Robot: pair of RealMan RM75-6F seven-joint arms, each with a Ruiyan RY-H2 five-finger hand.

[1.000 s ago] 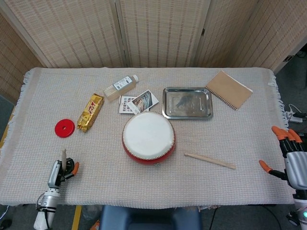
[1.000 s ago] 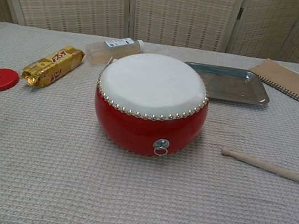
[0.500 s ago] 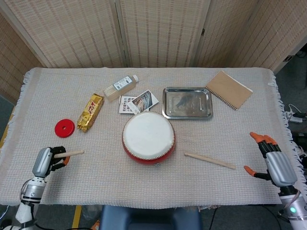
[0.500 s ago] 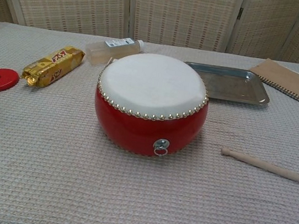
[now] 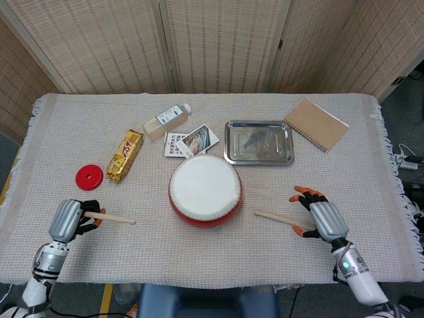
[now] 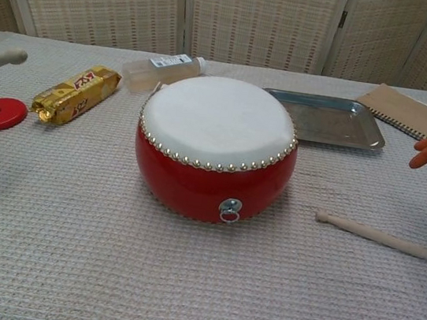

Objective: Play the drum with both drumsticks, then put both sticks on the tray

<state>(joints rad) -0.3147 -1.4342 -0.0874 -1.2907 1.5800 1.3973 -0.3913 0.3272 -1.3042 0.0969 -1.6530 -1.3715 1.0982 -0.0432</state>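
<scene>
Left of the drum (image 5: 205, 189), left hand (image 5: 68, 220) grips one drumstick (image 5: 111, 216). Right hand (image 5: 322, 219) fingers spread over second drumstick (image 5: 285, 219) lying on tabletop. Drumming and tray (image 5: 259, 142) placement both pending.

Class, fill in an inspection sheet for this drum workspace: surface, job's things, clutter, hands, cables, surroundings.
Surface: table under a beige woven cloth.
Job's things: red drum at centre; metal tray behind it, nothing in it; one drumstick held by the left hand; second drumstick lying right of the drum.
Clutter: red disc, gold snack bar, bottle, photo cards, notebook.
Hands: left hand grips its stick; right hand, fingers spread, over the lying stick's outer end, contact unclear.
Cables: white cable off the table's right edge.
Surroundings: woven screen panels behind.
</scene>
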